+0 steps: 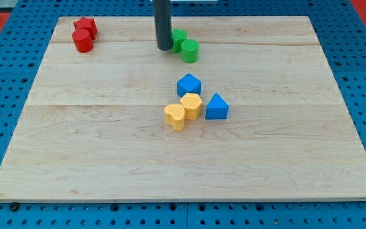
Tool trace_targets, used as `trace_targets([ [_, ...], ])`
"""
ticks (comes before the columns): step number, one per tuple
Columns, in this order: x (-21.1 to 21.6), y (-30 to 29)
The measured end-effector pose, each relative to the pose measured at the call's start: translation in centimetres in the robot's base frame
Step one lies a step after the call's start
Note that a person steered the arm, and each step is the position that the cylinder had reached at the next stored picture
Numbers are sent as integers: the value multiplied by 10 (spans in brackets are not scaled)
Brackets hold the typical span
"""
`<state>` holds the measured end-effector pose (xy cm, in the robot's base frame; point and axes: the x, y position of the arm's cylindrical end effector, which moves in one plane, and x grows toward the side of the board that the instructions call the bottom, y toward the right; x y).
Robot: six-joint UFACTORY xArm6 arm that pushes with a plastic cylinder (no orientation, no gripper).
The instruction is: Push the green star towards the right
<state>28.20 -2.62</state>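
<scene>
The green star [178,38] sits near the view's top centre, partly hidden behind the rod. A green cylinder [190,50] touches it on its lower right. My tip [164,48] rests on the board right against the star's left side.
A red star [86,27] and a red cylinder [82,41] sit at the top left. In the middle lie a blue cube, a blue triangle block [216,107], a yellow hexagon block [191,104] and a yellow heart block [175,117]. The wooden board [75,159] lies on a blue pegboard.
</scene>
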Motion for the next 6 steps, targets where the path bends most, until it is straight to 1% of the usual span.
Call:
trace_targets([
  [1,-27,44],
  [2,-38,97],
  [3,-24,81],
  [4,-55,70],
  [5,-86,72],
  [6,-77,131],
])
